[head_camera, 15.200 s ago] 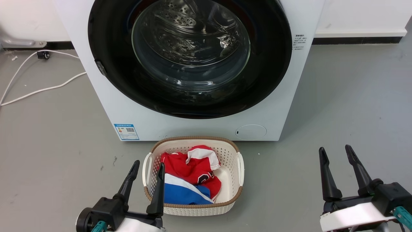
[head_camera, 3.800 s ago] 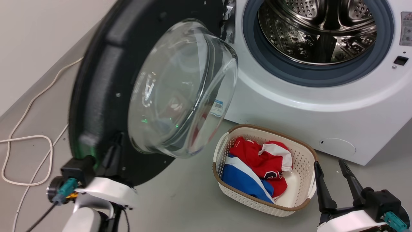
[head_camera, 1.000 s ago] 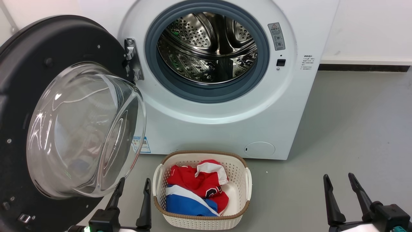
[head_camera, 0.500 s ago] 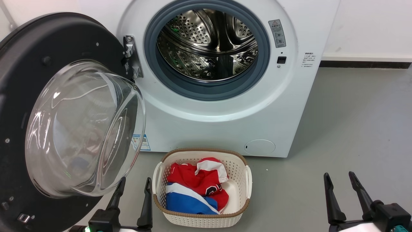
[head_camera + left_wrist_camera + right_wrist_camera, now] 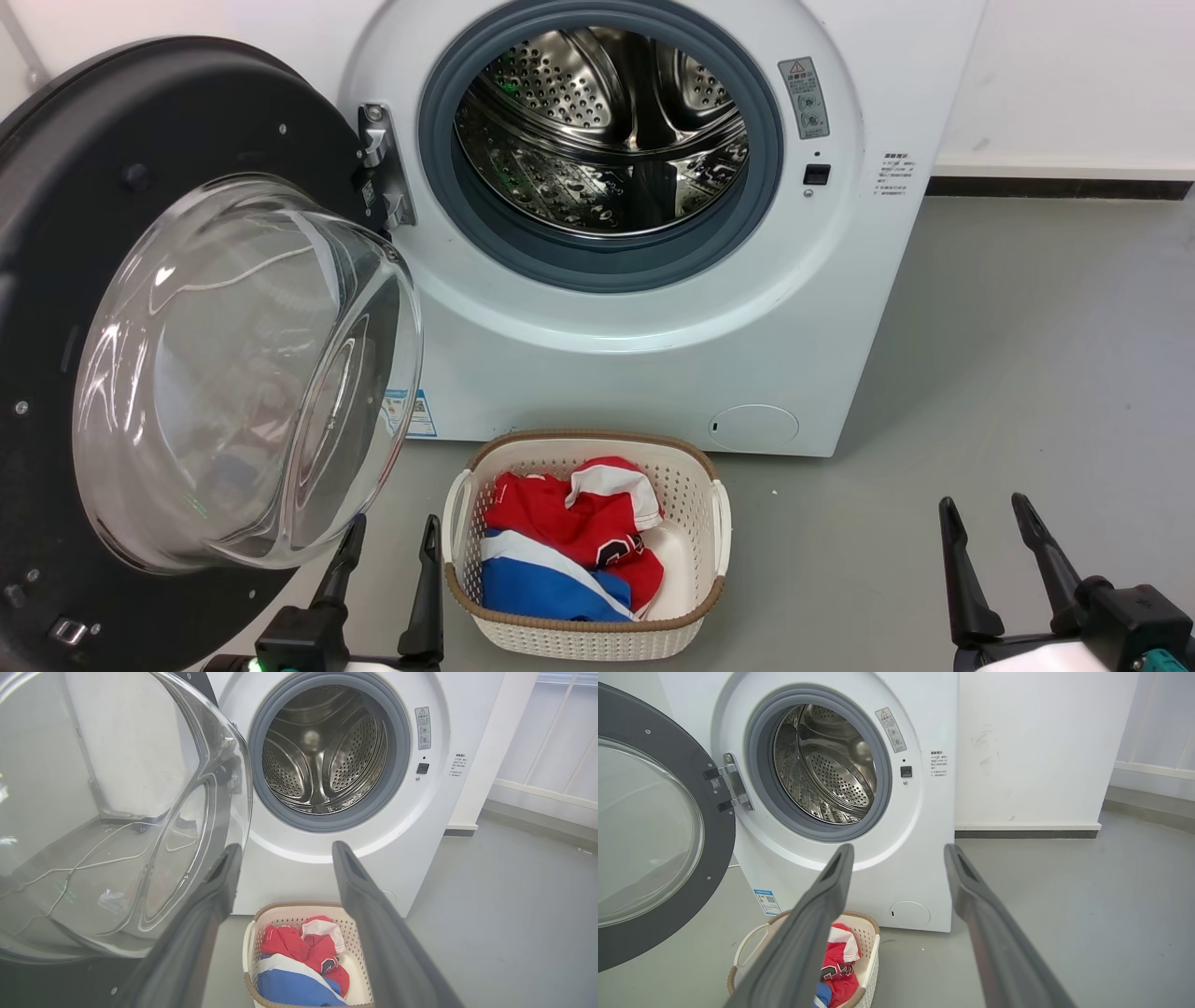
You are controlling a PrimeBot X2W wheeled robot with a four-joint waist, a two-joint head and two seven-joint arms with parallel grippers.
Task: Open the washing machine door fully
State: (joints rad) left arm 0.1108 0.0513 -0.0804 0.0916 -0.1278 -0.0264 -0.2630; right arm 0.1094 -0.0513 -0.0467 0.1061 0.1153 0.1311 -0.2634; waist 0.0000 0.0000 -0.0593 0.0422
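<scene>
Nearest: left gripper [image 5: 392,527] at lower left, fingers moderately parted, gripping nothing. Tips just below the washing machine door [image 5: 187,112]; can't tell whether they touch it. Right gripper [image 5: 983,504] at lower right, likewise parted and empty, well apart from the door. Between them: cream laundry basket [image 5: 586,437] with a red jersey [image 5: 551,509], close against the washing machine [image 5: 635,373] front. Beyond: door swung out left on its metal hinge [image 5: 378,168], glass bowl [image 5: 233,373] bulging toward the robot, drum [image 5: 607,131] fully exposed. Hinge axis upright at the door's right edge. Looks essentially done. If more swing is wanted: push the free rim back and leftward, left arm clearly nearer.
</scene>
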